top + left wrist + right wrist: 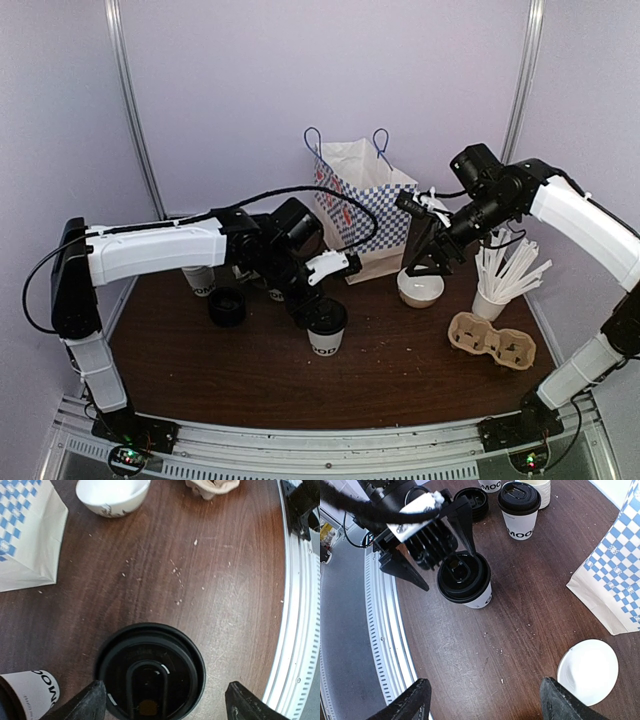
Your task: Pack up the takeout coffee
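**Black Lid Between Open Fingers: Grasp Pending**

Upright near the middle of the wooden table [400, 375], in front of the checked paper bag [362, 205]: the takeout coffee [326, 330], white paper, black lid on, lettering near the base. Directly above it, the left gripper [164, 683], spread wide, one finger to each side of the lid, no contact visible. Also spread wide and holding nothing, the right gripper [420, 265], hovering over the white bowl [420, 290] beside the bag.

Judged to be the grasp step. To do it well:

- Lower until level with the paper wall below the lid rim. Avoid squeezing the lid itself, probably prone to popping off.
- Centre the cup between the fingers for contact on both sides at once, with no tipping.
- Close gently: thin paper, likely to buckle and, if full, to spill.
- Lift straight up and keep upright throughout.
- Mind the second lidded cup [519, 510] and the stack of lids [227, 305] nearby on the left.
- Then carry toward the bag mouth or the cardboard carrier [492, 340] at the right. Impossible to tell which from here.
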`<state>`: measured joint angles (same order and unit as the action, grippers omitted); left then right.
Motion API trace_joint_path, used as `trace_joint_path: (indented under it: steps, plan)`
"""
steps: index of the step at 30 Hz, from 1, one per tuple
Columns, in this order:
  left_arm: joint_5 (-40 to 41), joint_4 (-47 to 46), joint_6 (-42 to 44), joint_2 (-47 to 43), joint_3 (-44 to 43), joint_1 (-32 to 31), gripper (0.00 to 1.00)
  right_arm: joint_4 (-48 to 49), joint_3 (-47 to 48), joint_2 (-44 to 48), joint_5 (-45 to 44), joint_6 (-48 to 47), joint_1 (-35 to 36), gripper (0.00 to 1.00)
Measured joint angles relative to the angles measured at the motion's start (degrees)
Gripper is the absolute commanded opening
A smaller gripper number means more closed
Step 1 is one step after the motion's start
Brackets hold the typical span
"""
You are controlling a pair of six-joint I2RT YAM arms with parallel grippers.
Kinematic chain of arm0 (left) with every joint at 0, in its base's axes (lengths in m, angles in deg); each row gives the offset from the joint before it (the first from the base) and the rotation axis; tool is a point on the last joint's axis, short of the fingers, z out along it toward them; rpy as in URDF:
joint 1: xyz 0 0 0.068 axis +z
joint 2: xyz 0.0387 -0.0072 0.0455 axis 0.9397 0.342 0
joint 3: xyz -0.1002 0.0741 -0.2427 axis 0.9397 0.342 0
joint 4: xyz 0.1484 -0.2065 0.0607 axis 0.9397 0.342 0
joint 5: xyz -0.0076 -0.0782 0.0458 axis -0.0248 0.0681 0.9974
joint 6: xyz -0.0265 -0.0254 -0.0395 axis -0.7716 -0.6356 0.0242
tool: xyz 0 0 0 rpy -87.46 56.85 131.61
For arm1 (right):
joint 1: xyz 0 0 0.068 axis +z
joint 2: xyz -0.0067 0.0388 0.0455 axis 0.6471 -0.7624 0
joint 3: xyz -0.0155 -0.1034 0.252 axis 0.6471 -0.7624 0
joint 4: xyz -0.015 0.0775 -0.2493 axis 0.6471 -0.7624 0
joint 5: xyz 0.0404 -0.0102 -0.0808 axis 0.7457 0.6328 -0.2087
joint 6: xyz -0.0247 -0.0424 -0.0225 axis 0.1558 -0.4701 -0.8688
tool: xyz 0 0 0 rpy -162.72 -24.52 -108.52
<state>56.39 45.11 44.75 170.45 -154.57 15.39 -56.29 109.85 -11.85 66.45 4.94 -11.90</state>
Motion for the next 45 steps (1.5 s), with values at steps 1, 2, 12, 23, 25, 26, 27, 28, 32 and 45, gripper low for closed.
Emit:
trace_joint_path:
  steps: [1, 2, 12, 23, 25, 26, 27, 28, 32, 45]
  plan:
    - [0.2, 0.6, 0.2, 0.6, -0.1, -0.3, 0.86, 0.2, -0.2, 0.3, 0.1, 0.0, -0.2, 0.79]
    - [0.5, 1.0, 0.4, 1.0, -0.3, -0.6, 0.86, 0.3, -0.4, 0.4, 0.2, 0.0, -0.3, 0.79]
    - [4.5, 3.9, 0.9, 4.5, -4.8, -0.9, 0.83, 1.4, -1.1, 1.0, 1.4, 0.0, -0.7, 0.78]
    - [2.9, 5.9, 0.8, 4.7, -7.9, -0.9, 0.89, 1.5, -1.5, 1.0, 1.8, 0.1, -0.8, 0.78]
    - [4.3, 7.1, 0.7, 5.5, -9.0, -0.9, 0.89, 1.5, -1.5, 1.0, 1.8, 0.1, -0.9, 0.78]
    - [4.9, 7.2, 0.7, 6.0, -9.2, -0.9, 0.89, 1.5, -1.5, 1.0, 1.9, 0.1, -0.9, 0.78]
    - [5.6, 7.2, 0.7, 6.6, -9.4, -0.9, 0.89, 1.6, -1.5, 1.0, 2.0, 0.1, -0.9, 0.78]
    - [6.1, 7.3, 0.7, 7.0, -9.4, -0.9, 0.89, 1.6, -1.6, 1.0, 2.0, 0.1, -0.9, 0.78]
    - [6.2, 7.8, 0.3, 7.9, -9.8, -0.9, 0.85, 1.6, -1.6, 1.0, 2.0, 0.1, -0.9, 0.78]
    - [6.2, 10.9, -0.3, 9.3, -12.5, -0.9, 0.89, 1.6, -2.1, 1.0, 2.2, 0.2, -0.9, 0.78]
